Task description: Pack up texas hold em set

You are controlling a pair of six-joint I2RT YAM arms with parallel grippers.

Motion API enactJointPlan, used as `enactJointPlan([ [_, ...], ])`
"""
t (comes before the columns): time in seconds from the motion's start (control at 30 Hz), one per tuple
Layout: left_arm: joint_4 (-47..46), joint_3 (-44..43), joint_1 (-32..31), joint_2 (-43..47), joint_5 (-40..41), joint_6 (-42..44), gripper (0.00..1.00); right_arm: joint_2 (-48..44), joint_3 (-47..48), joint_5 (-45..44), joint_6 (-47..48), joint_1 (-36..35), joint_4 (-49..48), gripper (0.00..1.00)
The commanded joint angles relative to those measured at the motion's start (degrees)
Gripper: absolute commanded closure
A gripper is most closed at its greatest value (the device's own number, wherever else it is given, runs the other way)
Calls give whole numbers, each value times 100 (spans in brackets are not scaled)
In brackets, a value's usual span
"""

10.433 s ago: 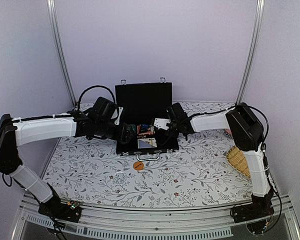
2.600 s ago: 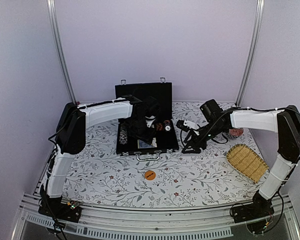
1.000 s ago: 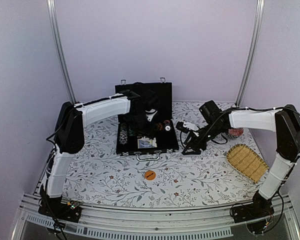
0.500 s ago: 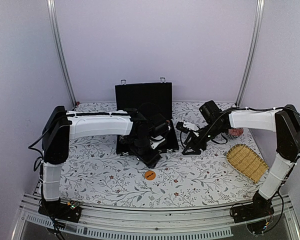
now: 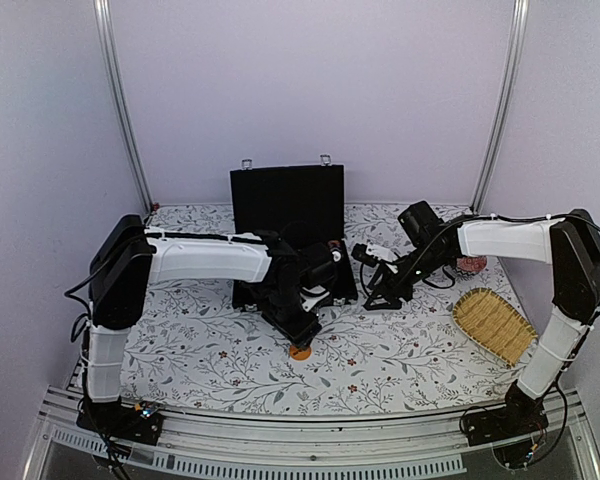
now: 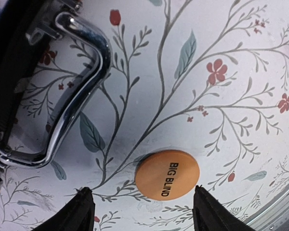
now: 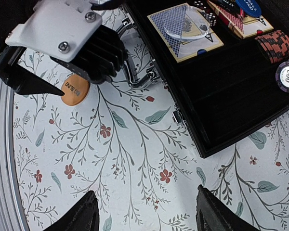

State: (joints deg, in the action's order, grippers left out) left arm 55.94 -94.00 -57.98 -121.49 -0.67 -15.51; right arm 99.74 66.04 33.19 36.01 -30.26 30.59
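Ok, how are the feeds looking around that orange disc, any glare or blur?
Left wrist: the orange disc is sharp inside the open left gripper, lettering readable; the case handle carries bright glare, and the upper-left corner is dark and soft. Right wrist: crisp, though the gripper hides part of the disc. Top external: even light, disc just a small sliver.

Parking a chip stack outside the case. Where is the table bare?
Bare: the front strip between the orange disc and the basket, and the patch left of the disc. Crowded: by the case, where the left tool hangs over the disc, and around the right tool.
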Motion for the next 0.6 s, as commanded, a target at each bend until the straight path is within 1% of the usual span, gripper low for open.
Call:
enactJointPlan([
  [0.0,-256,44,-87,-165,-228,-67,30,-29,85,-2,60,-10,39,30],
  [0.33,-234,52,-189,-400,-445,75,30,10,84,-4,64,-15,43,30],
  [0.57,-232,116,-251,-476,-409,83,30,43,93,7,64,-12,52,30],
])
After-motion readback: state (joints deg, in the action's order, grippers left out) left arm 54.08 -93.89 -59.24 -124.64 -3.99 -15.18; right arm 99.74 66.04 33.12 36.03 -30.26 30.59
